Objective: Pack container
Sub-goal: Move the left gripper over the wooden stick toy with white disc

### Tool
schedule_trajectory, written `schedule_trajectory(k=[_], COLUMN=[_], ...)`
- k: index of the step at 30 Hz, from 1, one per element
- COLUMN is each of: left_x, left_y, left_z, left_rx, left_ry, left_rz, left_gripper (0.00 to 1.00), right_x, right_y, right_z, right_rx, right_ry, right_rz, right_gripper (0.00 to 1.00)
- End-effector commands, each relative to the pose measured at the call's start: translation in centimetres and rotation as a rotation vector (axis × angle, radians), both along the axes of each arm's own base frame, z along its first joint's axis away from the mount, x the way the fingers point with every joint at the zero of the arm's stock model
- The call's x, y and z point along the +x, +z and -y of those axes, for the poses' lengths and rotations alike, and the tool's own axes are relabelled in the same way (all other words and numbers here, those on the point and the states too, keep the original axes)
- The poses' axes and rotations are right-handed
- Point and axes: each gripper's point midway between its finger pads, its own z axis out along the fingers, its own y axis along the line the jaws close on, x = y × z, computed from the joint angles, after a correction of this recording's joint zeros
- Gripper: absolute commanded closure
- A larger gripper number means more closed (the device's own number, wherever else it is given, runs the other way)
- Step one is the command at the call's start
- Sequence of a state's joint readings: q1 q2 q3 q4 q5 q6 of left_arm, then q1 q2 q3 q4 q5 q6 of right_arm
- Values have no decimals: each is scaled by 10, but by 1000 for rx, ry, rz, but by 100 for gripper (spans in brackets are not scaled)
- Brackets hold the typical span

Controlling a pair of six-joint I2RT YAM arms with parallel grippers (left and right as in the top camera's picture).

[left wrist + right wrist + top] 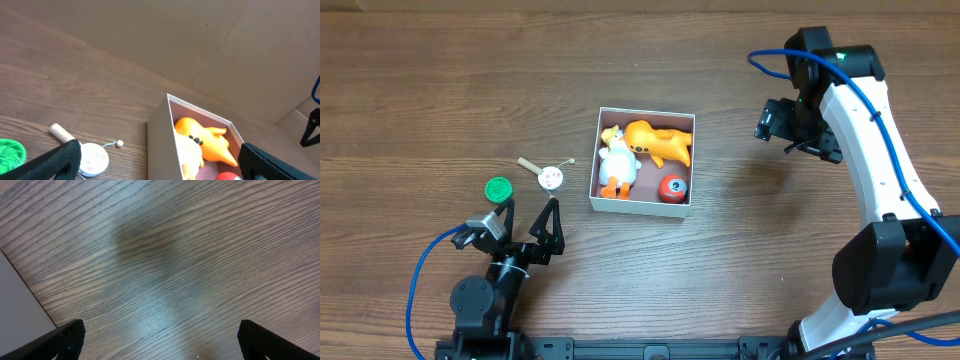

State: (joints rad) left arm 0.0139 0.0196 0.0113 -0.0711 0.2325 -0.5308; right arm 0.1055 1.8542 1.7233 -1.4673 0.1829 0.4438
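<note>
The container [641, 206], a square white-walled box with a mauve inside, sits mid-table. It holds a white duck [615, 160], an orange toy [660, 142] and a red ball with an eye [672, 188]. My left gripper [528, 216] is open and empty at the front left, short of the box. In its wrist view the gripper [160, 150] faces the container's wall [161, 145], with the orange toy [205, 142] behind it. My right gripper [773, 120] is open and empty, raised to the right of the box. In its wrist view the gripper [160, 330] shows only bare wood between its fingers.
A green disc [498, 188] and a white round face charm [551, 178] with a small wooden stick [529, 165] lie left of the box; the left wrist view shows the charm [94, 159] and the disc [10, 152]. The container's outer wall [20, 310] shows at left in the right wrist view.
</note>
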Motion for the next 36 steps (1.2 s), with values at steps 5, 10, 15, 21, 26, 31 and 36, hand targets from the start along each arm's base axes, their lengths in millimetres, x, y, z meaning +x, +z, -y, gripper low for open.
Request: schedule_trajectory(k=[5, 10, 15, 21, 26, 31, 36], left_x=[-1, 6, 17, 38, 70, 84, 98], left_y=[30, 83, 84, 54, 29, -8, -38], left_z=[-1, -19, -43, -42, -11, -4, -2], left_rx=[32, 102, 278, 328, 221, 109, -52], left_ry=[0, 96, 169, 78, -98, -88, 22], left_rz=[-70, -148, -476, -904, -1025, -1150, -1249], left_gripper=[0, 0, 0, 0, 0, 0, 0], right_x=[4, 4, 4, 4, 4, 4, 4], right_y=[20, 20, 20, 20, 20, 20, 20], right_z=[1, 1, 1, 1, 1, 1, 1], right_rx=[-1, -1, -1, -1, -1, -1, -1], right_ry=[1, 1, 1, 1, 1, 1, 1], right_rz=[65, 65, 65, 65, 65, 64, 65], right_gripper=[0, 0, 0, 0, 0, 0, 0])
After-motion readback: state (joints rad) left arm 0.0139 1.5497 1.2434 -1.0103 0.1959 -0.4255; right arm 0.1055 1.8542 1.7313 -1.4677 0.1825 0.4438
